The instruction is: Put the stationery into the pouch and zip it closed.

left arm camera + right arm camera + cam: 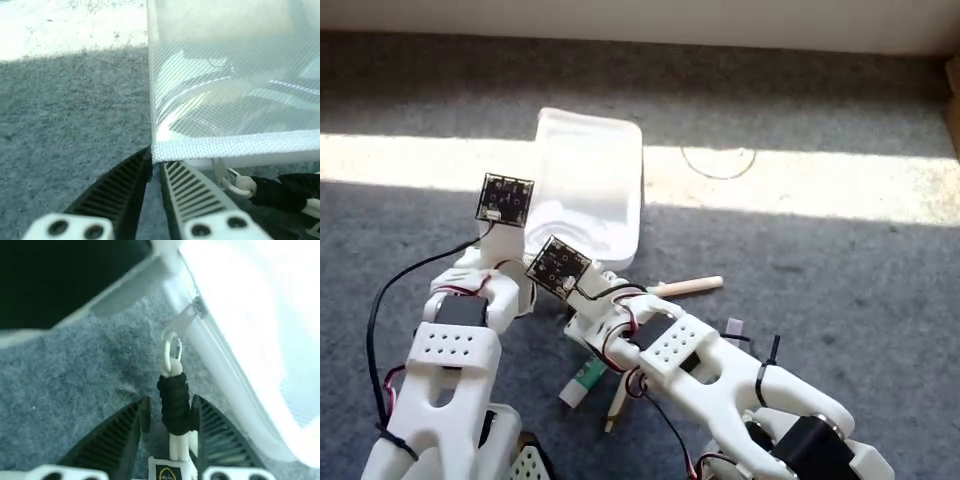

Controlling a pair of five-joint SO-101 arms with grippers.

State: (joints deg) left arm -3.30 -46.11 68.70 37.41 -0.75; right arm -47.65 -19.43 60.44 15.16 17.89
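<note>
The left tool pinches the mesh pouch corner; the right tool is open around the black zipper pull; the contents are unclear.

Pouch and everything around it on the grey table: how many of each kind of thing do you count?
Pouch: 1
Wooden sticks: 2
White-and-green tube: 1
Small pale block: 1
Robot arms: 2
Total: 7

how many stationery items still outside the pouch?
4 visible, all on the carpet: a wooden pencil near the pouch, a small pale piece by the right arm, a white-green tube and a tan stick between the arms. Others may be hidden under the arms.
</note>
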